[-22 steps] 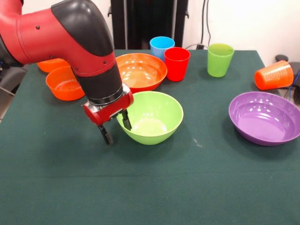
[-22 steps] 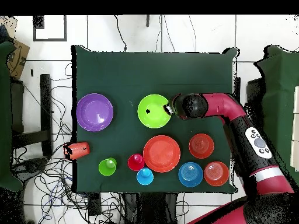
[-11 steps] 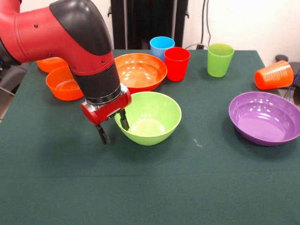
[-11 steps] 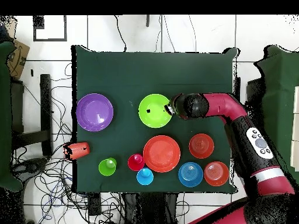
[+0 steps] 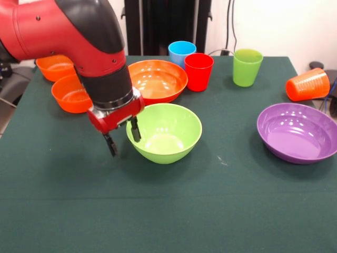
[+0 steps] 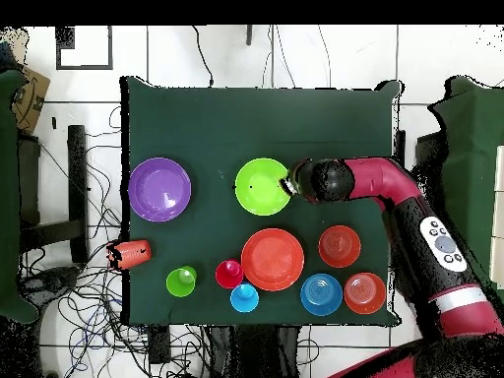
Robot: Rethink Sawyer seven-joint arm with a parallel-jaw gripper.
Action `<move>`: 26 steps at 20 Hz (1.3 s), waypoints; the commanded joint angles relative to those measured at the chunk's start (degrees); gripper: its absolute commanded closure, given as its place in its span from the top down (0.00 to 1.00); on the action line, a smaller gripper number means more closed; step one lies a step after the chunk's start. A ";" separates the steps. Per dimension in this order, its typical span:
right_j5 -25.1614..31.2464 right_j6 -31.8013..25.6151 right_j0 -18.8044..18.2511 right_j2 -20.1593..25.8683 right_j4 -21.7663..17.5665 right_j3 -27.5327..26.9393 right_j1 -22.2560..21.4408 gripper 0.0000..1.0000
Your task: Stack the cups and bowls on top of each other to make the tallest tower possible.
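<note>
My gripper (image 5: 124,140) (image 6: 288,184) straddles the left rim of the large lime green bowl (image 5: 168,132) (image 6: 261,187), one finger inside and one outside, fully open. Behind it sits the large orange-red bowl (image 5: 158,79) (image 6: 272,259). The purple bowl (image 5: 297,132) (image 6: 159,189) lies at the right. Two small orange bowls (image 5: 71,94) (image 5: 55,67) are at the left; the small blue bowl (image 6: 321,293) shows only from overhead. The light blue cup (image 5: 181,51), red cup (image 5: 198,71) and green cup (image 5: 247,67) stand upright at the back. The orange cup (image 5: 308,84) lies on its side.
A dark green cloth (image 5: 168,211) covers the table. My arm (image 5: 79,37) reaches in from the upper left of the front view, over the small orange bowls. Cables (image 6: 89,305) lie on the floor beside the table.
The gripper has shifted left and slightly up in the front view, and the lime green bowl has moved left with it. Nothing else has moved.
</note>
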 commanded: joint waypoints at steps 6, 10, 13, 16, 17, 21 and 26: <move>-1.83 3.74 2.56 -4.78 -0.70 15.01 -12.53 1.00; -2.82 7.82 3.84 -5.49 0.21 18.93 -16.32 1.00; -3.44 8.83 4.70 -6.27 0.45 20.46 -17.88 1.00; -2.94 7.02 5.01 -6.64 0.01 21.04 -18.40 1.00; -2.36 6.16 5.24 -6.75 -0.06 20.99 -18.44 1.00; -0.26 3.72 5.86 -7.21 -0.10 20.55 -18.47 1.00; 1.11 2.80 7.45 -8.85 -0.62 19.41 -17.97 1.00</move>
